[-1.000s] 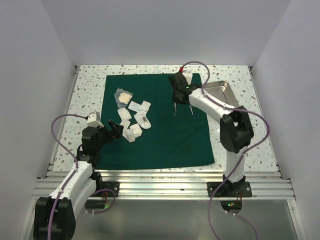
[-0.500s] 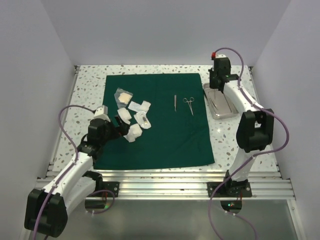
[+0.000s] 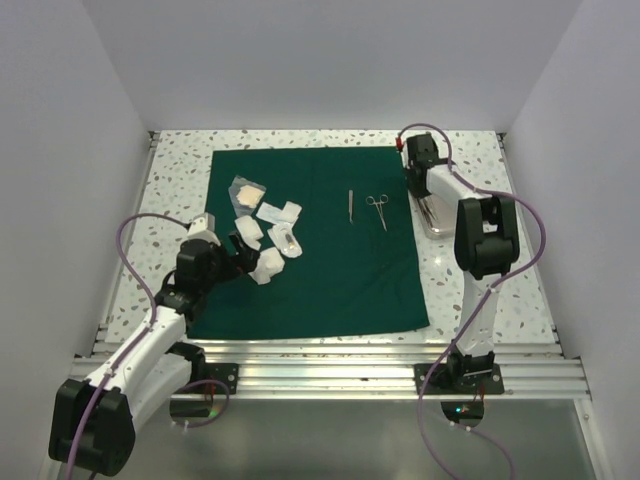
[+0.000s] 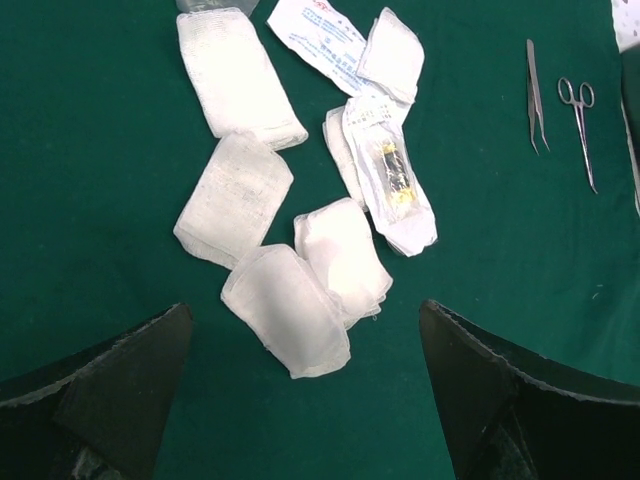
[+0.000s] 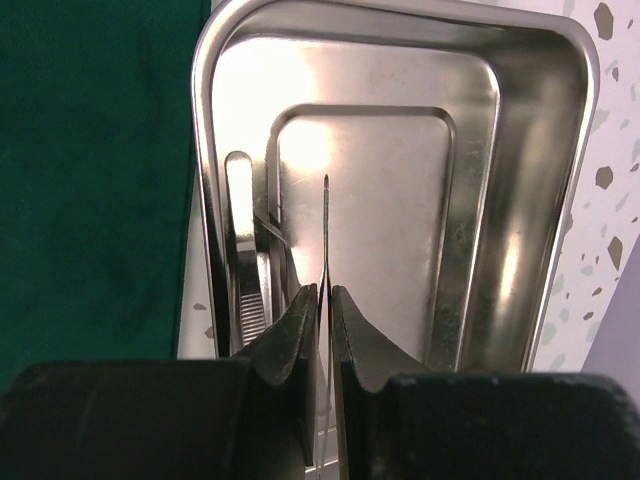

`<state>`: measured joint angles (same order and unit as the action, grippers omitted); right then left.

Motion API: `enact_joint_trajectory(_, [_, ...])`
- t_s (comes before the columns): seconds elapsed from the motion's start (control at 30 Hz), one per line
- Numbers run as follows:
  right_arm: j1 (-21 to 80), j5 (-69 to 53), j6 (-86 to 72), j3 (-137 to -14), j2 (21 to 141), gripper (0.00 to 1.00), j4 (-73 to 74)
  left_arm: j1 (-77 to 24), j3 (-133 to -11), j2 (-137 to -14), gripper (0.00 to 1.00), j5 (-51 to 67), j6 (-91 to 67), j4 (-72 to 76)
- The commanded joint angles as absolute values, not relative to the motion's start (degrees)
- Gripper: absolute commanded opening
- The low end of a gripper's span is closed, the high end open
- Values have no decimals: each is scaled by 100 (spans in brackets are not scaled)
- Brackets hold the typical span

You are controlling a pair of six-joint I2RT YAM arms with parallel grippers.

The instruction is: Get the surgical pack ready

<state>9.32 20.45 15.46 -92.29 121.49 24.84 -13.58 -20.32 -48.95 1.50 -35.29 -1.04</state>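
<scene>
Steel instrument (image 5: 326,225) is pinched tight in the right claw (image 5: 322,295) over the tray (image 5: 545,200), presumably to be set down there; left claw (image 4: 302,310) is held open above gauze (image 4: 235,195).

From above, the steel tray (image 3: 432,222) is mostly tucked behind the right arm (image 3: 485,235). Up close, the right gripper (image 5: 324,295) pinches a thin metal tool (image 5: 326,225), but its lower end vanishes between the fingers (no clue what it is). The left gripper (image 4: 305,320) runs off the bottom edge, and the print on the wrapper (image 4: 318,35) is too small to read.
</scene>
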Motion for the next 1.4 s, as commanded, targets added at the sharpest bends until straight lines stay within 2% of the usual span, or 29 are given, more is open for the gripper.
enact_joint_trajectory(0.0, [888, 2022, 1653, -9316, 12067, 4, 2285, -1389, -2004, -4869, 100, 255, -3577, 343])
enact_joint_trajectory(0.13, [853, 1803, 1450, -9430, 12190, 16, 2460, -1389, -2065, -4852, 100, 167, -3472, 273])
enact_joint_trajectory(0.37, [853, 1591, 1301, -9360, 12191, 21, 2566, -1389, -2048, -4755, 100, 149, -3410, 220])
enact_joint_trajectory(0.43, [844, 1634, 1179, -9317, 12042, 32, 2505, -1389, -2039, -4711, 100, 123, -3384, 211])
enact_joint_trajectory(0.5, [835, 1731, 1055, -9299, 11805, 33, 2453, -1389, -2048, -4676, 100, 114, -3322, 194])
enact_joint_trajectory(0.53, [835, 1775, 1029, -9299, 11725, 42, 2426, -1389, -2057, -4667, 100, 106, -3296, 176])
enact_joint_trajectory(0.67, [844, 1732, 766, -9465, 11330, 42, 2662, -1389, -2057, -4606, 100, 105, -3261, 167])
enact_joint_trajectory(0.73, [879, 1504, 327, -9449, 10963, 40, 2760, -1389, -2022, -4579, 100, 114, -3243, 255])
enact_joint_trajectory(0.93, [1239, 827, -1009, -9325, 10503, 43, 2944, -1389, -2013, -4649, 100, 44, -3156, 466])
enact_joint_trajectory(1.0, [1528, 870, -1500, -9491, 10626, 43, 3128, -1389, -2004, -4667, 100, 18, -3103, 536])
enact_joint_trajectory(1.07, [1826, 905, -1791, -9606, 10783, 50, 3199, -1389, -1969, -4658, 100, 9, -3015, 606])
enact_joint_trajectory(1.2, [2223, 975, -2362, -9940, 11389, 56, 3314, -1389, -1732, -4553, 100, 158, -2725, 1149])
enact_joint_trajectory(1.37, [2575, 1098, -2619, -10195, 11961, 56, 3278, -1397, -1398, -4281, 100, 229, -2654, 1441])
